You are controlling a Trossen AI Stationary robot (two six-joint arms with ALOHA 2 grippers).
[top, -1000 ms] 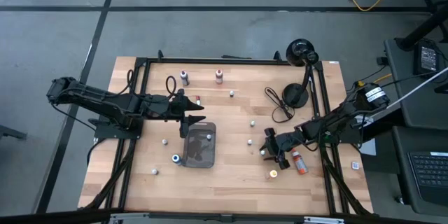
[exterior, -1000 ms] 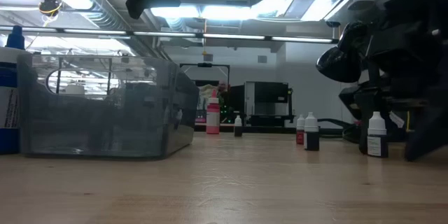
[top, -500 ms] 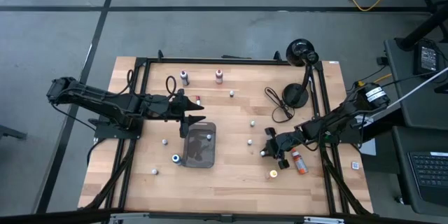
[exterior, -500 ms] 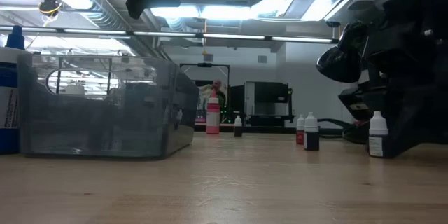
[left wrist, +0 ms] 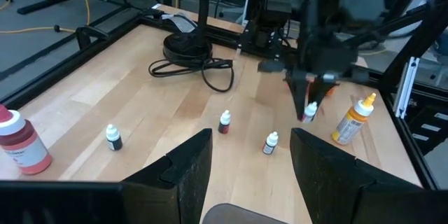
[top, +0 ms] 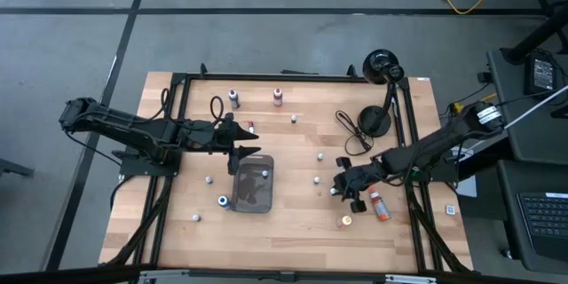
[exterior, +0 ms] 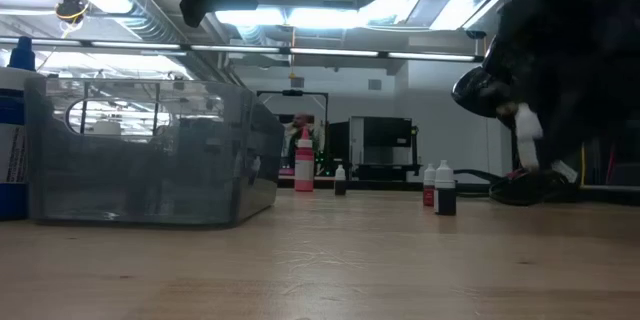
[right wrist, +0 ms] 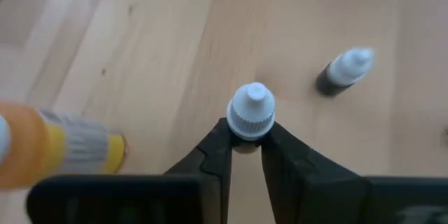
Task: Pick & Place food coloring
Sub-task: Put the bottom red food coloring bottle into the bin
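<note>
My right gripper (top: 338, 186) is shut on a tiny food coloring bottle (right wrist: 250, 115) with a white cap and dark body, above the table right of centre. The low view shows this bottle (exterior: 527, 132) tilted in the air. My left gripper (top: 244, 148) hangs open over the far end of the dark grey tray (top: 241, 197), with nothing between its fingers (left wrist: 183, 171). One small bottle (top: 264, 175) stands inside the tray. Several other small bottles stand upright on the wood, two of them (top: 320, 155) (top: 315, 179) just left of my right gripper. My right gripper pinches the bottle between its two fingertips (right wrist: 214, 147), just below the white cap (right wrist: 250, 127). The fingers slant down from the table's right side. The bottle is lifted clear of the table and tilted, its cap end pointing up toward the wrist.
An orange-capped bottle (top: 346, 221) and a red bottle lying on its side (top: 379, 206) are near my right gripper. Two taller bottles (top: 233, 98) (top: 278, 97) stand at the far edge. A black lamp (top: 382, 67) and its coiled cable (top: 355, 133) take up the far right.
My right gripper has shut on the small bottle where it stood on the table, then risen with it. The bottle is now lifted clear of the wood and has tipped from upright to tilted.
</note>
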